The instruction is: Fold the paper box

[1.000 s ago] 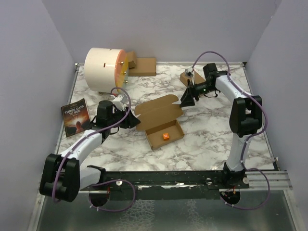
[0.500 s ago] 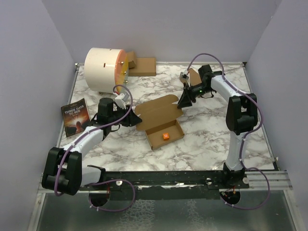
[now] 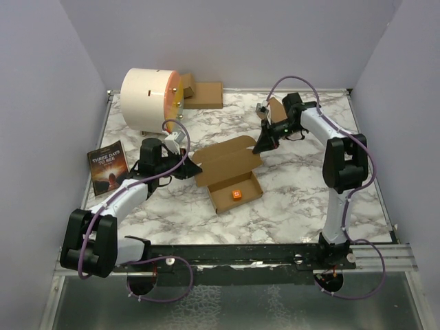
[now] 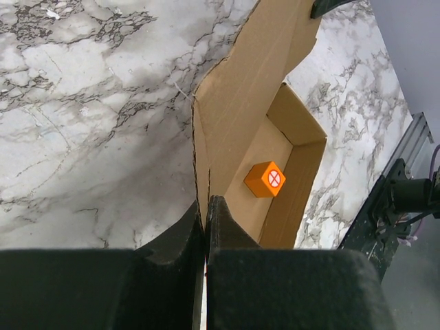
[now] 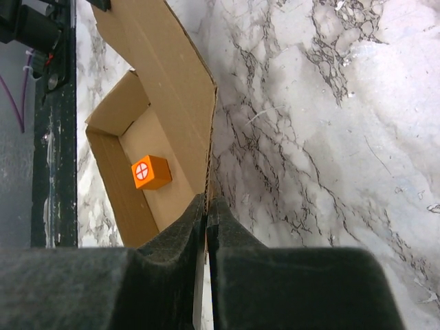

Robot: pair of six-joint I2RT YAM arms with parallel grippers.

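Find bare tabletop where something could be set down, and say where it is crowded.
Free: marble between the paper box and the front rail; marble right of the box, up to the right arm. Crowded: back left, around the white drum and cardboard pieces; book at left edge.

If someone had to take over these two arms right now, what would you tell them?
Left gripper: shut on the left end of the box lid.
Right gripper: shut on the lid's right end.
Box: mid-table, tray walls up, orange cube inside.
Done: tray formed.
Left: the lid is open; fold it over the tray and close it.
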